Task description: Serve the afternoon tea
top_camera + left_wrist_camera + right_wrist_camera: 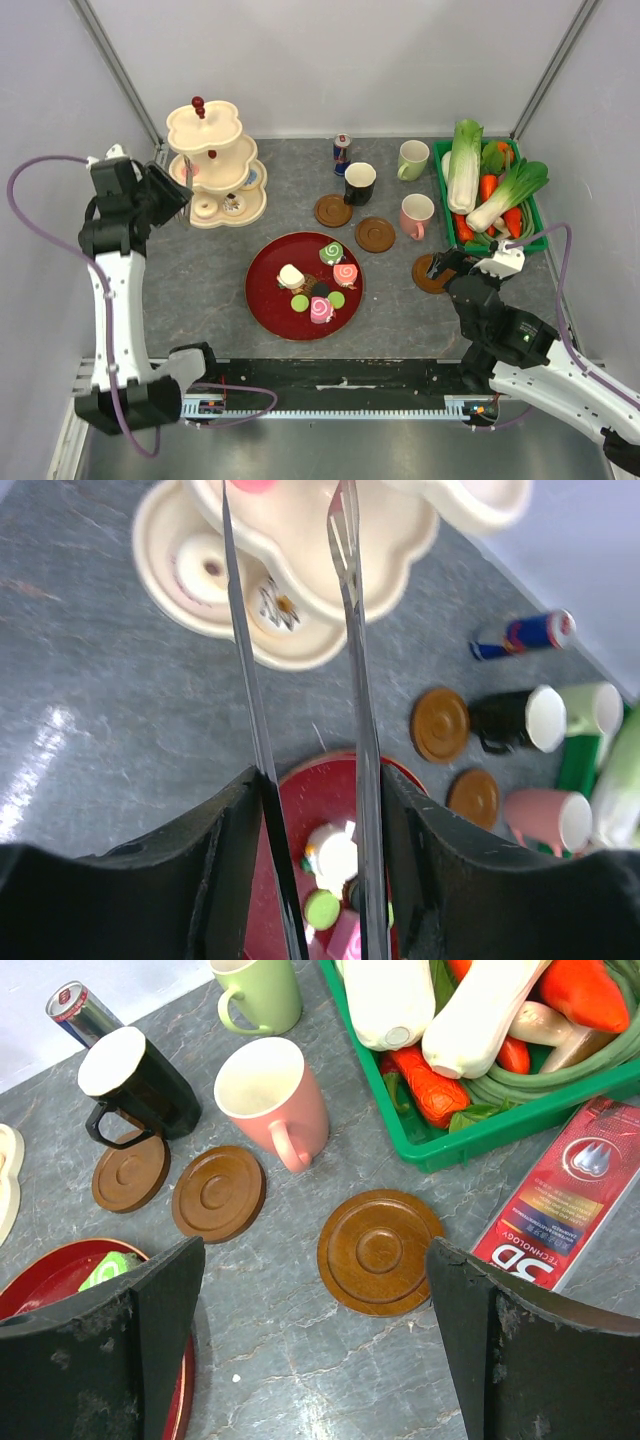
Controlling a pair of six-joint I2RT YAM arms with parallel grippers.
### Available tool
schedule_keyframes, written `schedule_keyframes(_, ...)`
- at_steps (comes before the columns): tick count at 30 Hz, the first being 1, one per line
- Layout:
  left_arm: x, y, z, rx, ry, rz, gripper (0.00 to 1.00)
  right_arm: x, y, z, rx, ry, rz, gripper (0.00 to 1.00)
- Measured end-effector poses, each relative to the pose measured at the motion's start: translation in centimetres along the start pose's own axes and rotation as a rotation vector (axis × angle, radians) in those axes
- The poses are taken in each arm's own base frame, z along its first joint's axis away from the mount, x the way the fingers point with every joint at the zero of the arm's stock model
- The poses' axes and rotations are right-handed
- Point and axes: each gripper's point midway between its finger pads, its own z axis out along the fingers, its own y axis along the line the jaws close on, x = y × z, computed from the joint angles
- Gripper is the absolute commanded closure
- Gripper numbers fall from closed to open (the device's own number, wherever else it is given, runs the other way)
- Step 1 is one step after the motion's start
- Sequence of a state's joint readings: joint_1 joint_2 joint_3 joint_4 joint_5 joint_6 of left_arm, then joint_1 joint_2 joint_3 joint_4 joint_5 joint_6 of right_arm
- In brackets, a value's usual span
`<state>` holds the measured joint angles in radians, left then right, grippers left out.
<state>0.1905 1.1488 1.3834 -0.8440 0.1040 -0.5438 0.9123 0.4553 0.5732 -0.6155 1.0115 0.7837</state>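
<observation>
Pink mug point(285, 1105), red box point(575, 1185) reading "3D TECHNOLOGY"

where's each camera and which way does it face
Top external: above and behind, looking down at the grey table; left arm, right arm show.
Left wrist: on that arm, facing the cream three-tier stand; left tool shows.
Right wrist: on that arm, facing down at a brown wooden coaster; right tool shows.
All share the round red plate.

Robotics lab test cell. White panels point(330, 60) on metal posts point(113, 65) enclose a grey tabletop point(200, 290); robot arms point(112, 300) bolted to a rail point(400, 372); toy pastries point(320, 282) and vegetables point(490, 190).
</observation>
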Motion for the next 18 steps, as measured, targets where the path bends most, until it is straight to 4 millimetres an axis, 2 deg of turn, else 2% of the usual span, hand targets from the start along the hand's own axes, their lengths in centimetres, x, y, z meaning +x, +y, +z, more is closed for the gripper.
schedule_keyframes(3, 2.2, -0.1, -3.2, 0.070, -0.014, 0.005, 0.44, 0.0, 0.0, 0.0, 0.000, 0.000, 0.001, 0.02)
schedule_keyframes(7, 5.7, -0.4, -5.7, 0.170, 0.029, 0.014, 0.44, 0.0, 0.0, 0.0, -0.001, 0.000, 0.000, 0.02)
schedule_keyframes(13, 9.3, -1.2, -6.4, 0.284, 0.151, 0.025, 0.43, 0.0, 0.0, 0.0, -0.001, 0.001, 0.000, 0.02)
schedule_keyframes(16, 11.8, -1.6, -6.1, 0.343, 0.252, 0.026, 0.43, 0.0, 0.0, 0.0, -0.001, 0.001, 0.000, 0.02)
schedule_keyframes(18, 14.3, -2.0, -5.9, 0.373, 0.335, 0.051, 0.44, 0.0, 0.0, 0.0, -0.001, 0.001, 0.000, 0.02)
